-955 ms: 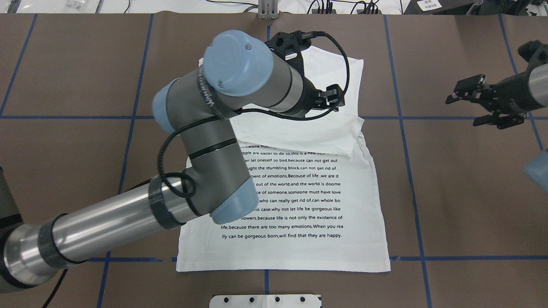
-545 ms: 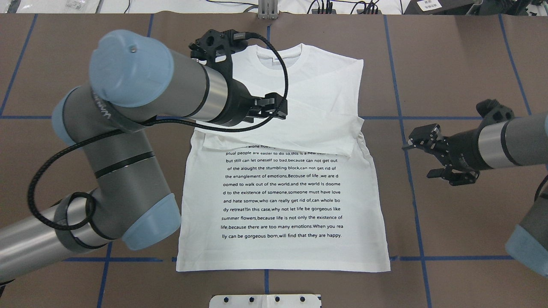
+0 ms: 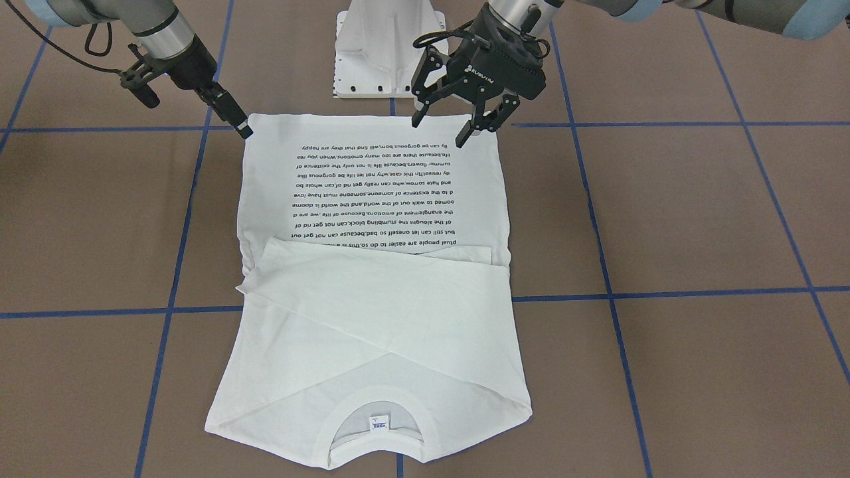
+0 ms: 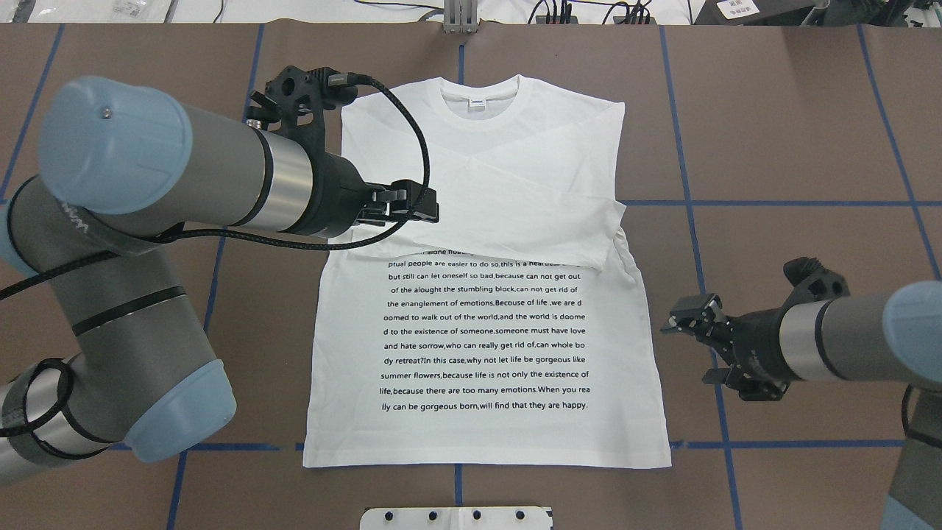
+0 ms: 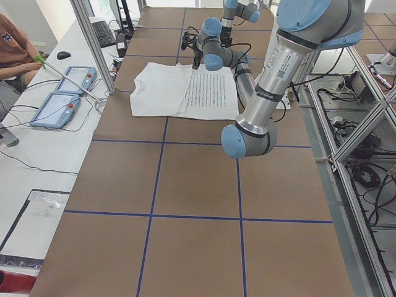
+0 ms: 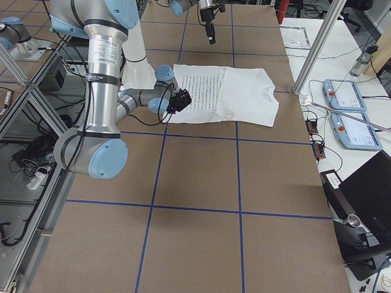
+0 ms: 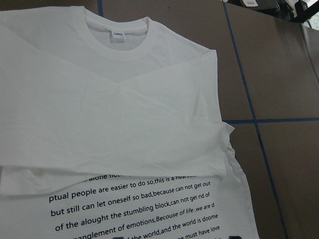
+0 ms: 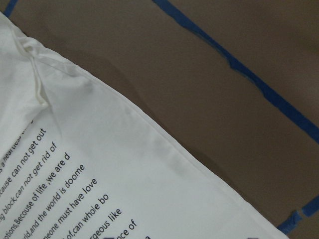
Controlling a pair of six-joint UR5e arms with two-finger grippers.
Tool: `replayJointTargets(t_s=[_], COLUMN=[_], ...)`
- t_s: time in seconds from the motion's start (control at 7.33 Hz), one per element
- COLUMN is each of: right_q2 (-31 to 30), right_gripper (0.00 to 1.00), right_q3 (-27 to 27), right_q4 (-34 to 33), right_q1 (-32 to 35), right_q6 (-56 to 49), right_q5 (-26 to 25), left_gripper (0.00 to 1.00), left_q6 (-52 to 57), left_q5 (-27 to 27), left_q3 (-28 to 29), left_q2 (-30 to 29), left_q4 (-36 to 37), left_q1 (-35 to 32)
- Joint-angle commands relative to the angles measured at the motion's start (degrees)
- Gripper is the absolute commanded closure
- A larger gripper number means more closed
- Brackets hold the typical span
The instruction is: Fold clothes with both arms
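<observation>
The white T-shirt (image 4: 486, 423) lies flat on the brown table, collar (image 4: 478, 96) at the far side and both sleeves folded across the chest above the black text. My left gripper (image 4: 430, 206) is open and empty, raised over the shirt's left chest; the front view (image 3: 441, 129) shows its fingers spread. My right gripper (image 4: 695, 350) is open and empty, just off the shirt's right side edge near the lower text lines; it also shows in the front view (image 3: 196, 109). The left wrist view shows the collar and folded sleeves (image 7: 124, 109). The right wrist view shows the shirt's side edge (image 8: 99, 189).
The white pedestal base (image 4: 456, 517) stands at the near table edge behind the hem, also in the front view (image 3: 388, 46). Blue tape lines (image 4: 795, 444) cross the brown table. Control tablets (image 5: 62, 93) and a person (image 5: 12, 49) are at the operators' side.
My left arm has drawn back to the left, from over the shirt's right shoulder to its left chest. My right gripper has moved in and nearer, to the shirt's right edge.
</observation>
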Motion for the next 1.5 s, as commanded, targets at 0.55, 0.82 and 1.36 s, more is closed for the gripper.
replayJointTargets(t_s=[0.55, 0.82, 1.36], right_q2=[-1.10, -0.49, 0.39], right_gripper=[0.14, 0.16, 0.24], right_q3=[-1.13, -1.66, -2.18], right_q4=[-5.30, -6.61, -6.88], right_q1=[-12.14, -12.76, -12.85], right_q6=[6.63, 6.63, 6.63], right_q5=[-7.82, -7.73, -7.73], left_gripper=[0.21, 0.21, 0.20], left_q6=[0.25, 0.16, 0.25], left_q5=[0.11, 0.11, 0.11], left_q3=[-0.35, -0.35, -1.05], left_q2=[0.21, 0.21, 1.62], left_q4=[-0.31, -0.40, -1.19], left_q1=[0.16, 0.16, -0.02])
